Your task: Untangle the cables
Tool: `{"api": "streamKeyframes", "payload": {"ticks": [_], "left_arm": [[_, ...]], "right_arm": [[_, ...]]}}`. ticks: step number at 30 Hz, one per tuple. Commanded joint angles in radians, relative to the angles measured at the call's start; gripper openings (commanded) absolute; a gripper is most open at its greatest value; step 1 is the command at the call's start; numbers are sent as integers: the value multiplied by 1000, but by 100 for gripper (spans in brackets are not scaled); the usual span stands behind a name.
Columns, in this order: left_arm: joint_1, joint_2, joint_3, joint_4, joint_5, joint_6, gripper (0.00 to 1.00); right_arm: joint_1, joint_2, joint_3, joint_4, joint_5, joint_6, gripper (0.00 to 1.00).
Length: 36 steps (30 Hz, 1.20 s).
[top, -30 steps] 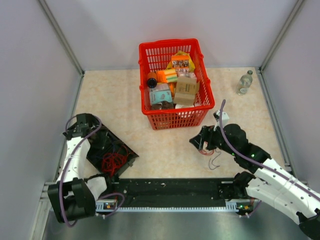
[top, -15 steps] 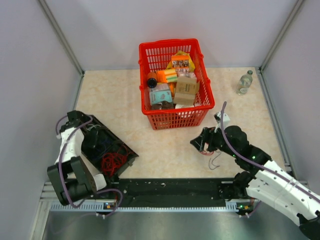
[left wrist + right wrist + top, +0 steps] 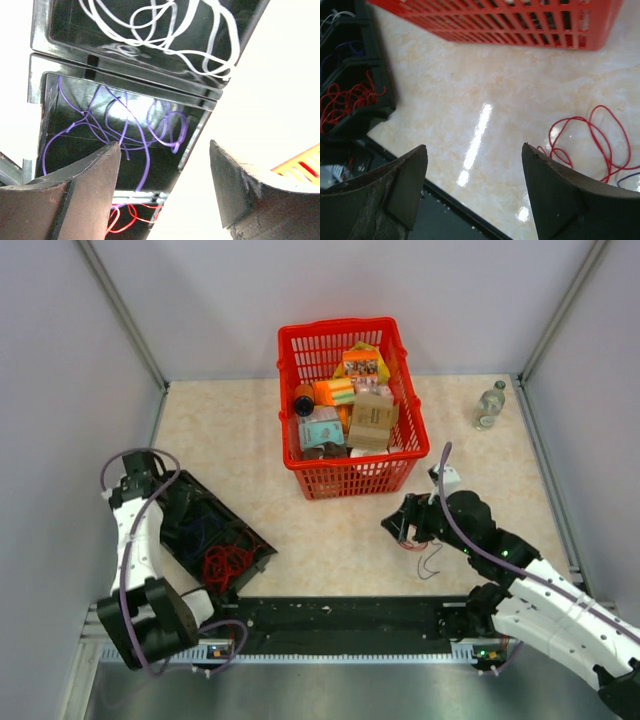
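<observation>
You are working two arms over one pale marbled tabletop (image 3: pixel 230 440). Your left gripper (image 3: pixel 165 150) is hanging above one black plastic tray (image 3: pixel 255 538), which is lying askew by the near-left corner. Its jaws are standing wide apart and are gripping nothing.

Three compartments of the tray are showing in the left wrist view, each holding one bundle:
- White wires (image 3: pixel 165 30) are lying in the compartment farthest from the near edge.
- Purple wires (image 3: pixel 120 130) are lying in the middle compartment, straight under the open jaws.
- Sorted red wires (image 3: pixel 228 562) are lying in the compartment closest to the near edge.

The cables (image 3: pixel 428 558) you are untangling are lying on the bare tabletop, right of centre and toward the near edge. They are forming one small loose tangle of thin red loops with a dark strand among them.

Your right gripper (image 3: pixel 474 150) is hovering just beside that tangle, on the side toward the tray. Its jaws are also gaping wide and are clasping nothing. In the right wrist view the red loops (image 3: pixel 590 140) are lying beyond the right-hand finger, outside the gap.

One red plastic mesh basket (image 3: pixel 355 480), packed with several boxes and packets, is sitting at the middle of the far edge. One clear plastic bottle (image 3: pixel 489 405) is standing upright near the far-right corner.
</observation>
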Motion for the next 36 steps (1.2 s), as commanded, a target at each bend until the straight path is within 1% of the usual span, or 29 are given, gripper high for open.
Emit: {"api": "streamKeyframes", "payload": {"ticks": [1,3,5,6,7,8,10,11,13,15,16,18,20,21,23,26,28,31,34,36], "left_arm": [[2,-146,64,-54,36,81,77],[1,-203,68,-39,106,122,77],[-12,-274,70,20,213,216,75],[-37,-306,69,64,256,253,74],[-88,-339,65,117,280,280,72],[-154,-373,62,165,287,299,71],[-406,-398,67,254,266,328,69],[-500,-409,61,302,259,328,68],[-672,-430,36,392,232,328,68],[-842,-433,12,473,170,357,68],[-913,-427,4,497,135,383,68],[-1042,-385,6,541,120,431,68],[-1169,-311,18,550,94,451,69],[-1218,-280,18,575,105,472,70],[-1326,-213,33,606,82,498,71],[-1423,-141,49,659,99,509,72],[-1461,-111,44,695,119,502,72],[-1499,-90,45,705,110,500,72],[-1515,-96,44,696,96,492,73],[-1518,-105,38,698,99,489,73]], "right_arm": [[-12,45,17,-57,172,56,75],[-12,97,46,-143,293,108,77],[-12,158,81,-232,385,169,78],[-12,183,86,-264,419,189,81],[-18,195,83,-280,428,215,82],[-32,207,74,-281,409,230,82],[-60,214,48,-280,372,258,82],[-70,212,34,-275,358,267,81],[-87,199,8,-266,362,273,78],[-101,171,-19,-261,373,290,74],[-115,163,-32,-251,346,287,70],[-123,174,-52,-225,271,286,64],[-123,186,-76,-203,189,295,63],[-123,183,-95,-189,147,295,61],[-121,165,-122,-192,116,293,58],[-121,139,-145,-224,70,306,58],[-112,136,-156,-249,47,315,58],[-87,135,-164,-254,66,310,57],[-86,168,-148,-237,69,289,47],[-83,188,-147,-208,62,280,32]]}}
